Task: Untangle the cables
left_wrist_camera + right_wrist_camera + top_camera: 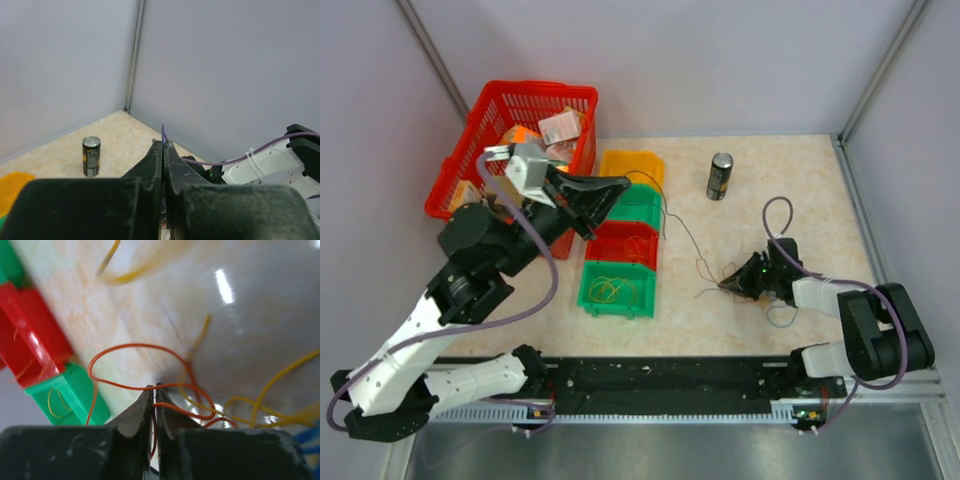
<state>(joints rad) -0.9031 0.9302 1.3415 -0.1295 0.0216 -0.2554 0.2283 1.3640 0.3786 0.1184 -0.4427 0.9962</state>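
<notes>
**Both arms pinch strands of the loose tangle**

The beige marbled surface [750, 190] carries a red plastic mesh basket [490, 110] at its far-left corner. A row of small yellow, green and red plastic bins [620, 245] stands beside the basket. The thin, floppy cables [703, 265] [135, 346], in orange, yellow and blue, lie in slack loops toward the right edge, with one strand trailing to the bins. The right fingers [726, 285] [152, 392] are clamped on an orange loop. The left fingers [620, 186] [161, 150], raised over the bins, are pressed together on a dark strand.
</notes>
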